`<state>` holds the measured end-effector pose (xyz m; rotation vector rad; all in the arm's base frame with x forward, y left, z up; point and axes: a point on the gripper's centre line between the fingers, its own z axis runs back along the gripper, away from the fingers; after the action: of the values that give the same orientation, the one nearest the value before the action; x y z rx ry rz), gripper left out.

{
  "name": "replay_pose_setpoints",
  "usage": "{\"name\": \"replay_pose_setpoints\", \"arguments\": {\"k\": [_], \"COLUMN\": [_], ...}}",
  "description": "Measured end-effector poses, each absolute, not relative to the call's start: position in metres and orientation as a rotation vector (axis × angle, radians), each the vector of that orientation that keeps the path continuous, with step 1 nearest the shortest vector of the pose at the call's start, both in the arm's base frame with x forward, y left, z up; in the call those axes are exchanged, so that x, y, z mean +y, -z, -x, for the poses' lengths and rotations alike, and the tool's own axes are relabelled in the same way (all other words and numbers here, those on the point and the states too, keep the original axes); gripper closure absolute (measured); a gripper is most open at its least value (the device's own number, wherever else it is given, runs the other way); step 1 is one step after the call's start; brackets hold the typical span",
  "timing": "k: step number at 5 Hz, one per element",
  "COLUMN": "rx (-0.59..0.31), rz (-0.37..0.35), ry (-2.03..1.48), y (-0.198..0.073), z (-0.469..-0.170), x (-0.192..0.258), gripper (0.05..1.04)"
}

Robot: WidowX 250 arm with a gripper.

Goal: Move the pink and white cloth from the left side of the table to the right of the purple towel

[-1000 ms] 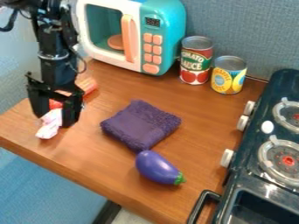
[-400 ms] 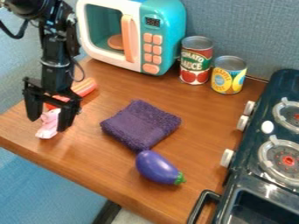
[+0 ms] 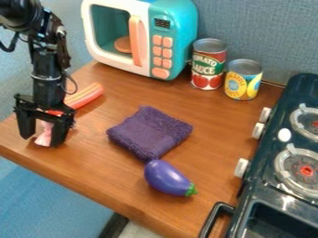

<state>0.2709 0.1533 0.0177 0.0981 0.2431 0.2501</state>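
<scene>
Your gripper has its fingers apart, with the pink toy visible between them near the wooden counter's edge. Positioning looks roughly done; no secure grasp visible, so closure and lift look outstanding.

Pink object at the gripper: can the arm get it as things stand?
Probably yes: the gripper hangs with jaws open, and the pink object shows between them, though depth is hard to judge.
</scene>
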Motion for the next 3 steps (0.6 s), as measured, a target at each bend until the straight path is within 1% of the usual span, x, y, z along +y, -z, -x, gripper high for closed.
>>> {"name": "replay_pose_setpoints", "arguments": {"k": [1,2,3], "rx": [0.23,0.177,0.11], "rz": [-0.071,-0.027,0.005], "ry": [-0.255,-0.24,-0.191], "y": [-0.016,-0.017,-0.047], "z": [-0.274,-0.273,-0.28], "x": [0.153,0.143,0.125], "gripper": [0.365,0.628,0.782]}}
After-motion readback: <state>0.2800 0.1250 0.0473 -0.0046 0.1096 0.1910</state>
